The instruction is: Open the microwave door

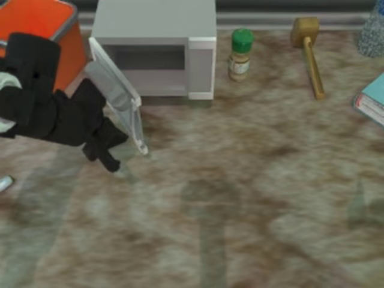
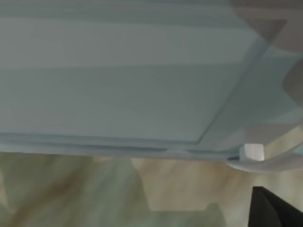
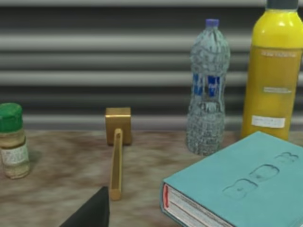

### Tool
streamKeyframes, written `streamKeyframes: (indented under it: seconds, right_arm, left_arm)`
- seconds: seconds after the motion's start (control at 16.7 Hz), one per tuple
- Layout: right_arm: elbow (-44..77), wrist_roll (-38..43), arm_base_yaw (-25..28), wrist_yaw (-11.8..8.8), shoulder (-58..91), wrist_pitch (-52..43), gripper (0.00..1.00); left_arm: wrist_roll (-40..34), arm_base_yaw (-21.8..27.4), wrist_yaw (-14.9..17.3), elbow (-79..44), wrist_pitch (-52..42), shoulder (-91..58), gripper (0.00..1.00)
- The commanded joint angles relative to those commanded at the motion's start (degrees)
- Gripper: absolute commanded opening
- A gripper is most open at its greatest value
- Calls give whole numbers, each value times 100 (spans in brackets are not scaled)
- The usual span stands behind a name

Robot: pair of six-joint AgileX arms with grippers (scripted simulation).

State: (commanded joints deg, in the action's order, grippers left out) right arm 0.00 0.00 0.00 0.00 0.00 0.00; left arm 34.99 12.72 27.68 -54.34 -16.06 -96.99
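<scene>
The swung-out microwave door [image 1: 120,96] bars the left side; open table [image 1: 252,198] lies rightward.

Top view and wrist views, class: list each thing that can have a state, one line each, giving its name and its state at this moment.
microwave door: swung wide open, hinged at the microwave's left edge.
microwave: cavity exposed, nothing seen inside.
left gripper: low beside the door's outer edge.
spice jar: upright, green cap on.
wooden mallet: lying flat.
teal book: closed, lying flat.
water bottle: upright, capped.
yellow bottle: upright.
</scene>
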Motion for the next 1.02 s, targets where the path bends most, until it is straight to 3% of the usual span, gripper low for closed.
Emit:
streamKeyframes:
  seconds: [0.84, 1.02]
  right_arm:
    - [0, 0, 0, 0, 0, 0, 100]
    - [0, 0, 0, 0, 0, 0, 100]
  left_arm:
    - [0, 0, 0, 0, 0, 0, 0]
    - [0, 0, 0, 0, 0, 0, 23]
